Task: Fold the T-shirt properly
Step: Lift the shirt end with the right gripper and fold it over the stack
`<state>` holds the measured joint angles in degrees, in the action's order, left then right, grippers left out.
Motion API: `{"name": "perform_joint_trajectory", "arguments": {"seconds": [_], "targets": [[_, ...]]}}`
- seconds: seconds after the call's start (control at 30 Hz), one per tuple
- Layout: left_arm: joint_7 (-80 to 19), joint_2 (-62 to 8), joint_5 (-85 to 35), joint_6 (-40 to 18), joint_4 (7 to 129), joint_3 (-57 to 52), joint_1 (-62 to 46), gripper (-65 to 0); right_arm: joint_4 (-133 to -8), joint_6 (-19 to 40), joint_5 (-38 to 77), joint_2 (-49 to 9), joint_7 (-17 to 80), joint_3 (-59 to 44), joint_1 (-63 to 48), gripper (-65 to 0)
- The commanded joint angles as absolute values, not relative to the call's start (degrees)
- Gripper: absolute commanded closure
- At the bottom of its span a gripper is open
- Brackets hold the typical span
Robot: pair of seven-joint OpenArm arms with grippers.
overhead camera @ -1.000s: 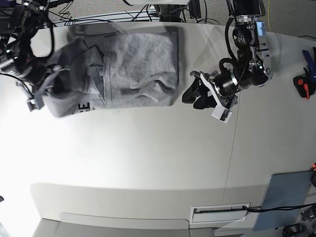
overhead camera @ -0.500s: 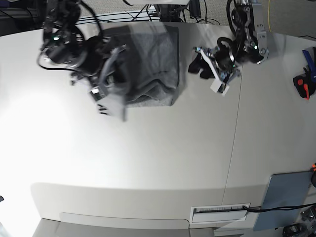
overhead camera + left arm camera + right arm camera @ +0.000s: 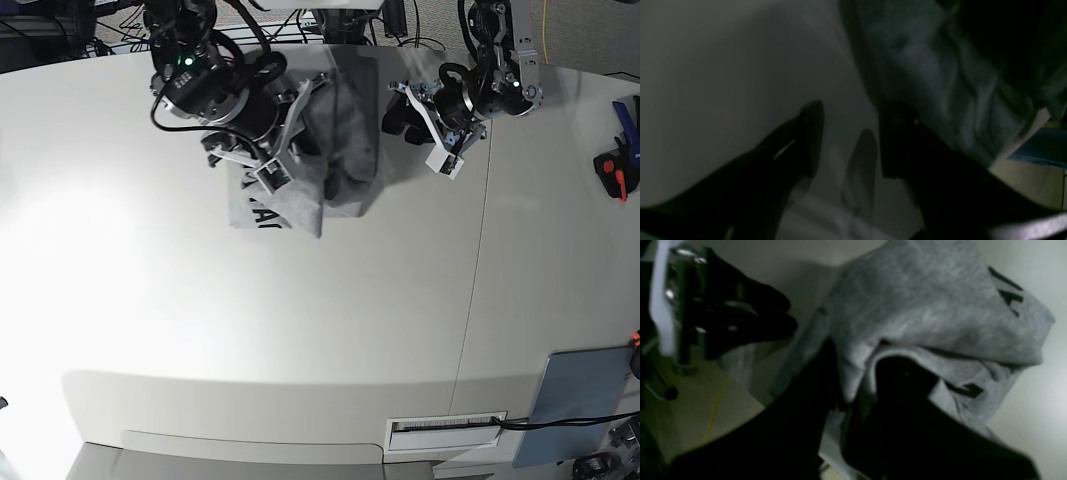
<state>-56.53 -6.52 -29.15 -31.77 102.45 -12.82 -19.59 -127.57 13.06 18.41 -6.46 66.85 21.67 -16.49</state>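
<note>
The heather-grey T-shirt (image 3: 345, 120) lies bunched at the back of the white table, with black lettering (image 3: 265, 216) on a hanging flap. My right gripper (image 3: 300, 150) is over the shirt's left side, shut on a lifted fold. In the right wrist view the dark fingers (image 3: 806, 413) pinch the T-shirt (image 3: 923, 306) at a rolled edge; the gripper (image 3: 857, 386) is half buried in cloth. My left gripper (image 3: 398, 122) hovers open just right of the shirt. In the left wrist view this gripper (image 3: 853, 133) has only bare table between its fingers, and the T-shirt (image 3: 940, 66) lies right beside it.
A grey-blue flat panel (image 3: 578, 402) lies at the front right corner, beside a slotted white plate (image 3: 445, 430). A red and black tool (image 3: 612, 170) and a blue object (image 3: 626, 112) sit at the right edge. Cables (image 3: 250, 25) run behind the table.
My right gripper has carried the shirt's left part rightward over the rest, so the shirt is now bunched. My left gripper has drifted back and toward the shirt's right edge.
</note>
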Motion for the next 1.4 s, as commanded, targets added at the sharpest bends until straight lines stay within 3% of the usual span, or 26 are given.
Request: {"name": "perform_joint_trajectory", "arguments": {"seconds": [0.0,0.2,0.4,0.47,0.63,0.8,0.93,1.17,1.37], "targets": [[-55.51,-6.66,-30.28,-32.01,103.28,-12.88,-19.38,-28.1,-128.27,13.02,18.50,-6.17,64.36,22.31,-16.03,0.0],[-55.51,-6.63,-30.85,-32.03,103.28,-12.88,-19.38,-28.1,-125.75,13.06,18.39,-6.17,57.54,26.52,-16.03,-1.2],[-55.51,-6.68,-30.85,-32.01,103.28,-12.88,-19.38,-28.1,-125.56,16.95,18.52,-5.87,51.81,34.13,-14.17,-26.4],[-55.51,-6.68,-30.83,-32.01,103.28,-12.88,-19.38,-28.1,-125.56,18.11,18.55,-4.58,51.75,35.97,-13.15,-29.6],[-55.51,-6.70,-30.83,-32.01,103.28,-12.88,-19.35,-28.1,-125.56,18.59,18.52,-0.80,51.66,37.52,-11.29,-29.6],[-55.05,-7.20,-30.79,-32.03,103.31,-12.95,-18.87,-28.1,-125.58,18.57,18.33,-0.54,55.92,37.39,-9.39,-29.6],[-49.15,-9.17,-30.59,-31.94,103.31,-12.95,-18.87,-28.1,-125.62,17.87,13.96,-0.80,57.60,37.39,-8.58,-29.6],[-43.44,-14.37,-24.71,-23.59,103.33,-12.95,-16.73,-28.1,-125.62,9.91,-4.64,-0.93,58.28,37.39,-8.56,-29.6],[-43.46,-15.86,-29.08,-26.22,103.42,-12.93,-13.54,-28.1,-125.62,2.81,-13.26,-3.46,58.28,34.35,-8.56,-29.6]]}}
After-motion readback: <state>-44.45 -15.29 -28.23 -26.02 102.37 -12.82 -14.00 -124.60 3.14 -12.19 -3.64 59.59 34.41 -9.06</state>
